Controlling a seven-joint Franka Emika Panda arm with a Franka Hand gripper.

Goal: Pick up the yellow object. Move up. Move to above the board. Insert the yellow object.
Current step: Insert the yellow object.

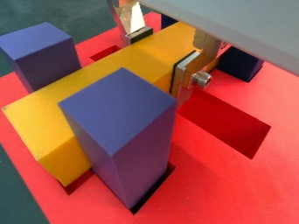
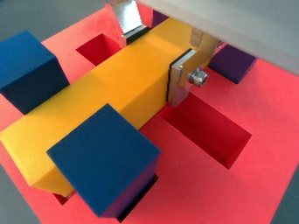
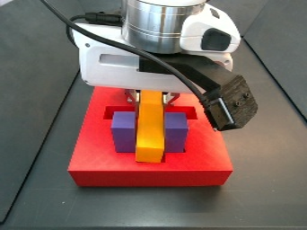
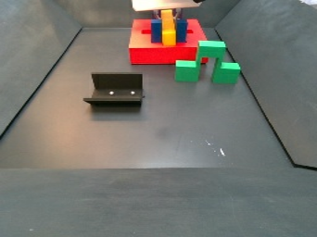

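Note:
The yellow object [image 1: 111, 92] is a long yellow-orange bar lying on the red board [image 1: 233, 166] between two upright blue-purple blocks [image 1: 117, 131], [image 1: 41, 52]. It also shows in a wrist view [image 2: 105, 101] and in both side views [image 3: 150, 130], [image 4: 168, 34]. My gripper [image 1: 162, 54] is at the bar's middle, and its fingers [image 1: 187, 74] press the bar's two sides. In both side views the gripper [image 3: 151, 97], [image 4: 168, 14] stands directly over the board [image 3: 150, 166], [image 4: 146, 54]. The bar's underside and the slot beneath it are hidden.
An open recessed slot [image 1: 222, 122] lies in the board beside the bar. Another dark block [image 2: 233, 63] stands past the gripper. A green arch-shaped block [image 4: 213, 48] lies on the floor beside the board. The fixture [image 4: 114, 91] stands on the floor toward the left wall.

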